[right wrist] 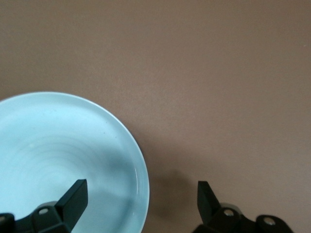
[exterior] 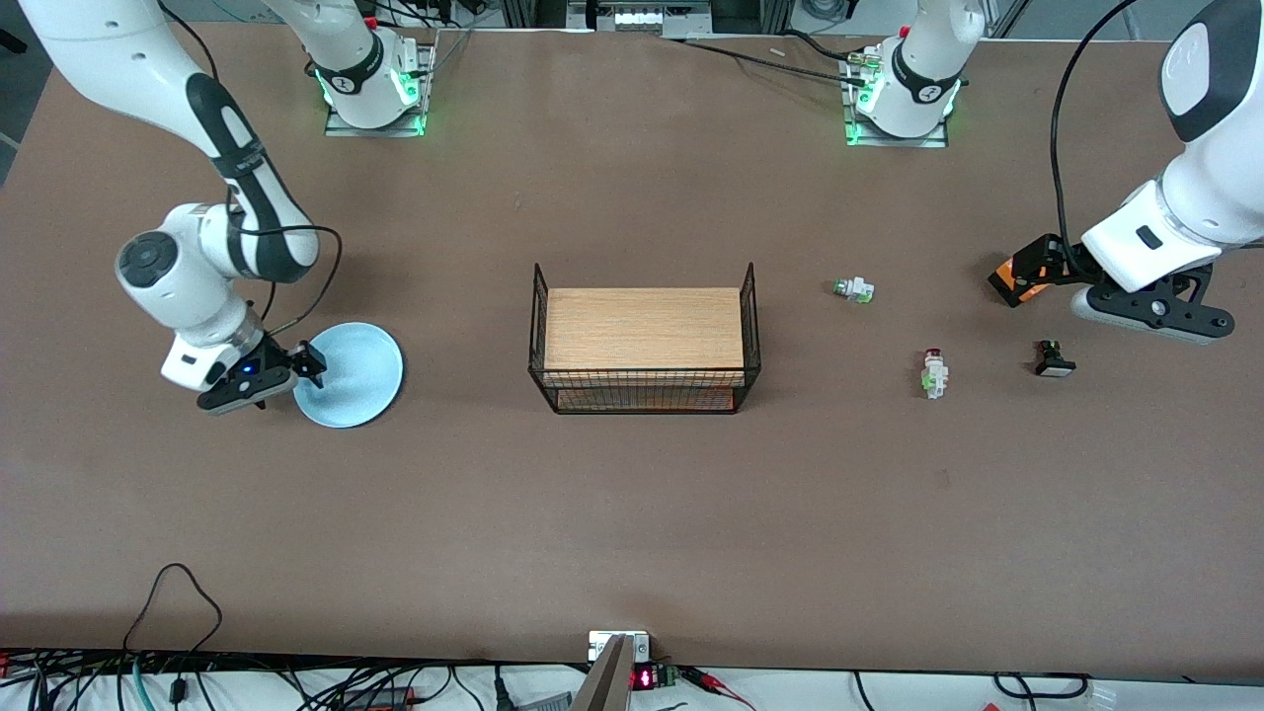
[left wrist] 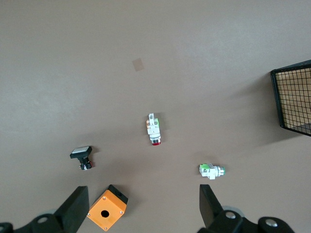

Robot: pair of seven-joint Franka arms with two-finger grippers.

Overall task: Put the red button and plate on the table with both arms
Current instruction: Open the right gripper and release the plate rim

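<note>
The pale blue plate [exterior: 351, 375] [right wrist: 63, 155] lies flat on the brown table [exterior: 632, 513] toward the right arm's end. My right gripper [exterior: 301, 373] [right wrist: 141, 194] hangs open just over the plate's rim, one finger above the plate and the other above bare table, holding nothing. The red button [exterior: 933, 373] [left wrist: 154, 130] lies on its side on the table toward the left arm's end. My left gripper [exterior: 1052, 272] [left wrist: 141, 204] stands open and empty above an orange box [exterior: 1017, 281] [left wrist: 107, 208], well apart from the red button.
A wood-bottomed black wire basket [exterior: 644, 336] [left wrist: 294, 97] stands mid-table. A white part with a green cap [exterior: 854, 289] [left wrist: 211, 170] and a black part with a white cap [exterior: 1054, 359] [left wrist: 81, 156] lie near the red button. Cables run along the table's front edge.
</note>
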